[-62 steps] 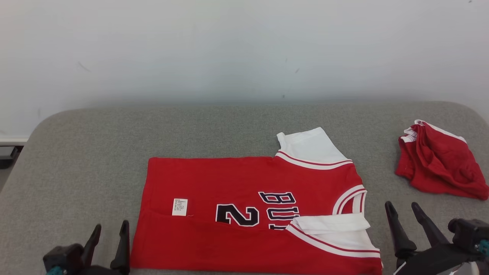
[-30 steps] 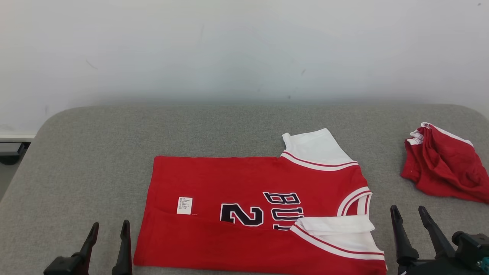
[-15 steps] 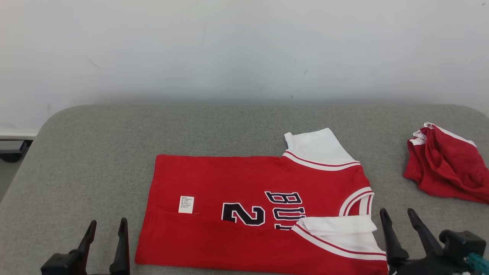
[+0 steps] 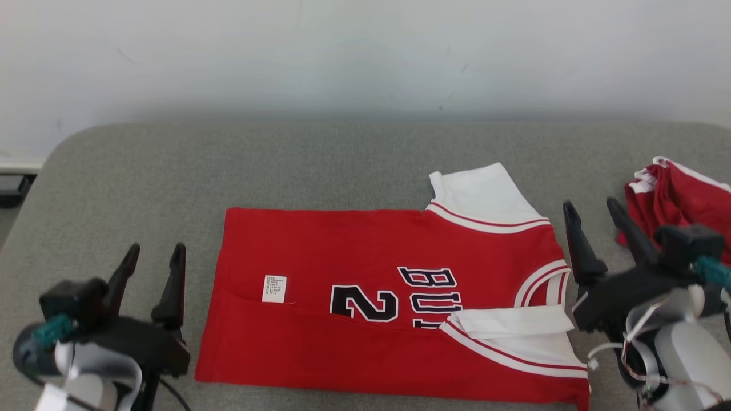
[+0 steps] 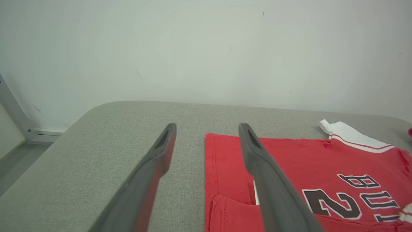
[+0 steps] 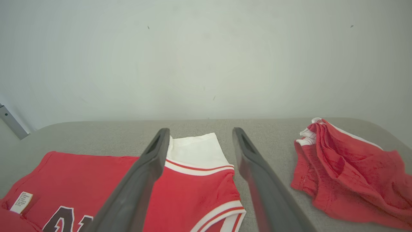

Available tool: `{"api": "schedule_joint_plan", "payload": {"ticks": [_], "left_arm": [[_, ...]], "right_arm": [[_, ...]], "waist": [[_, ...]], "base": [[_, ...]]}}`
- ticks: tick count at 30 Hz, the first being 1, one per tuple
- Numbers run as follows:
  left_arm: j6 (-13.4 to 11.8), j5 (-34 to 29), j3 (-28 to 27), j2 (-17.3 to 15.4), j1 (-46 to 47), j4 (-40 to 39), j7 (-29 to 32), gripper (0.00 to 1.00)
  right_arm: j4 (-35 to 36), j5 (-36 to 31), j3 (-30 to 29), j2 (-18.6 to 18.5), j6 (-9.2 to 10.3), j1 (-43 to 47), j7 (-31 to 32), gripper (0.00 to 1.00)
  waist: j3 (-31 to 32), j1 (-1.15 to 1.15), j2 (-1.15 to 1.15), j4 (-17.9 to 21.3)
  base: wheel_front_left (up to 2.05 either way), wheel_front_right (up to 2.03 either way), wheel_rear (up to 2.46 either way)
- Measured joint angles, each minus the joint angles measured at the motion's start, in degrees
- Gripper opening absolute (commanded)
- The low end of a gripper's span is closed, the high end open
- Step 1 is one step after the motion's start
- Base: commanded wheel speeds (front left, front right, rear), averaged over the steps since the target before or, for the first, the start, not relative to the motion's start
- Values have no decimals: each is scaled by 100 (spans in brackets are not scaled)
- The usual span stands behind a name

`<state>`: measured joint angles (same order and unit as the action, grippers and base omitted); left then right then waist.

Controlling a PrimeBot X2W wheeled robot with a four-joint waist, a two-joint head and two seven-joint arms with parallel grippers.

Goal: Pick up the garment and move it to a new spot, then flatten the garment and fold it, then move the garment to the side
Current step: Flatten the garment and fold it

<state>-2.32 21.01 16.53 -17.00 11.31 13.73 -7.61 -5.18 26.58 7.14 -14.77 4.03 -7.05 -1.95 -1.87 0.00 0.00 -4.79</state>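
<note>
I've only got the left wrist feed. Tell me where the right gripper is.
Observer: The right gripper hovers open just past the collar end of the jersey.
Operator: Report what lies beyond it.
Observer: A crumpled red garment with white trim lies on the grey surface, apart from the jersey.
Operator: Describe the jersey's near sleeve.
Observer: The near white sleeve is folded over the red body, covering part of the black lettering.

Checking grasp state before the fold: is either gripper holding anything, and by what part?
Nothing is held. Left gripper and right gripper are open and empty, either side of the red jersey.
</note>
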Motion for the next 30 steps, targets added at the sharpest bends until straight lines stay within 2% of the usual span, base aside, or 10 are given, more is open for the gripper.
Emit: {"api": "schedule_joint_plan", "payload": {"ticks": [5, 10, 16, 22, 30], "left_arm": [[250, 289, -80, 11, 626, 256, 265, 100], [591, 416, 59, 42, 1374, 642, 573, 100], [792, 638, 90, 179, 2187, 1365, 927, 100], [890, 892, 156, 305, 2642, 1976, 1174, 100], [940, 979, 330, 421, 3180, 2470, 1313, 100]], "right_arm": [[-324, -84, 108, -24, -10, -900, 243, 100], [-838, -213, 287, -99, -121, -1698, 554, 100], [-1682, -345, 497, -147, -261, -2625, 911, 100], [-2324, -470, 732, -169, -443, -3278, 1173, 100], [-3050, -623, 923, -66, -512, -4138, 1415, 100]], "waist": [[-290, 1, 0, 4], [-618, 1, 0, -1], [-1065, 1, 1, -49], [-1388, 2, 1, -103], [-1754, 1, 1, -151]], "base": [[0, 0, 0], [0, 0, 0], [0, 0, 0], [0, 0, 0], [0, 0, 0]]}}
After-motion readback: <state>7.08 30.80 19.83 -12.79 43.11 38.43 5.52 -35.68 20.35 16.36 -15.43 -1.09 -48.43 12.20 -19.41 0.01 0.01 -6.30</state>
